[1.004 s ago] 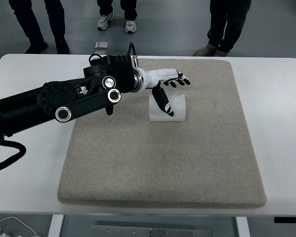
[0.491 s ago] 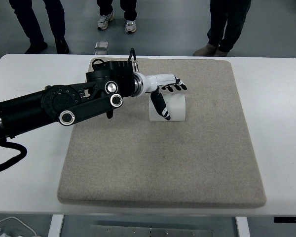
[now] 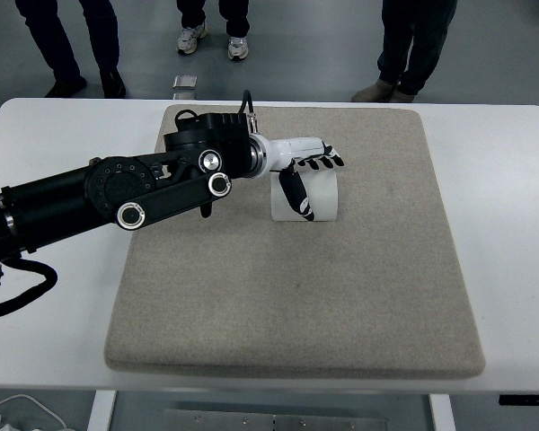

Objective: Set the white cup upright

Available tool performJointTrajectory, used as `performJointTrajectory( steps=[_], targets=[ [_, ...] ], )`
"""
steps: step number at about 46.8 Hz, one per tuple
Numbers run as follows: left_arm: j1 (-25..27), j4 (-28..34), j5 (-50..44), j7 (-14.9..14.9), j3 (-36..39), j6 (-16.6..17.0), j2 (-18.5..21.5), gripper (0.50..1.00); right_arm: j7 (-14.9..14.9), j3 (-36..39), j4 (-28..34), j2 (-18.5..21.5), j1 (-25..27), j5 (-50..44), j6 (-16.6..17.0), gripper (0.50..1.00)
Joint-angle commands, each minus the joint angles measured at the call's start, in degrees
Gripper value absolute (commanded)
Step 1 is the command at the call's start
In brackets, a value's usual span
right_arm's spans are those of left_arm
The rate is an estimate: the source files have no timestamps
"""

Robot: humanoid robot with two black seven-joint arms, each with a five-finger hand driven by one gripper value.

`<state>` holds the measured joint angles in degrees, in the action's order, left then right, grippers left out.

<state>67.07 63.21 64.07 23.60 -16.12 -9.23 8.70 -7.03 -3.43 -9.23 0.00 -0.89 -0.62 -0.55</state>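
Fingers [image 3: 328, 162] of left hand [image 3: 301, 157] spread over cup [image 3: 319, 196], thumb down its near side, grip not yet closed; cup lies on its side on mat [image 3: 296, 296]; uprighting judged still undone.

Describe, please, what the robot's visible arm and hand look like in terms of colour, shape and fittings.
The left arm is a chunky black limb of rounded joint housings, with silver circular caps at the joints. A thin black cable loops over the wrist housing, and another black cable hangs near the picture's left edge. The left hand has a white palm and white fingers with black pads and tips. The right arm is out of view.
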Motion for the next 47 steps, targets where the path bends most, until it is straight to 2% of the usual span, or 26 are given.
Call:
performJointTrajectory(
  steps=[1, 12, 14, 23, 28, 32, 35, 41, 47],
  targets=[
    [0.17, -0.11, 0.0, -0.04, 1.7, 0.01, -0.08, 0.958, 0.0, 0.0, 0.0, 0.0, 0.02, 0.0, 0.02, 0.93],
    [0.25, -0.28, -0.09, -0.04, 2.41, 0.01, -0.17, 0.939, 0.0, 0.0, 0.0, 0.0, 0.02, 0.0, 0.02, 0.93],
    [0.25, -0.28, -0.09, -0.04, 2.41, 0.01, -0.17, 0.898, 0.0, 0.0, 0.0, 0.0, 0.02, 0.0, -0.06, 0.93],
    [0.34, -0.28, 0.0, -0.13, 2.41, 0.01, -0.17, 0.816, 0.0, 0.0, 0.0, 0.0, 0.02, 0.0, 0.02, 0.93],
    [0.6, -0.28, 0.0, -0.13, 2.41, 0.01, -0.17, 0.729, 0.0, 0.0, 0.0, 0.0, 0.02, 0.0, 0.02, 0.93],
    [0.61, -0.19, 0.0, -0.13, 2.41, -0.08, -0.17, 0.707, 0.0, 0.0, 0.0, 0.0, 0.02, 0.0, 0.02, 0.93],
    [0.69, -0.19, -0.09, -0.13, 2.32, -0.08, -0.17, 0.632, 0.0, 0.0, 0.0, 0.0, 0.02, 0.0, 0.02, 0.93],
    [0.78, -0.28, -1.05, -0.13, 1.62, -0.35, -0.08, 0.596, 0.0, 0.0, 0.0, 0.0, 0.02, 0.0, 0.02, 0.93],
    [0.69, -0.28, -2.19, -0.39, 0.3, -0.7, 0.0, 0.596, 0.0, 0.0, 0.0, 0.0, 0.02, 0.0, 0.02, 0.93]
  ],
)
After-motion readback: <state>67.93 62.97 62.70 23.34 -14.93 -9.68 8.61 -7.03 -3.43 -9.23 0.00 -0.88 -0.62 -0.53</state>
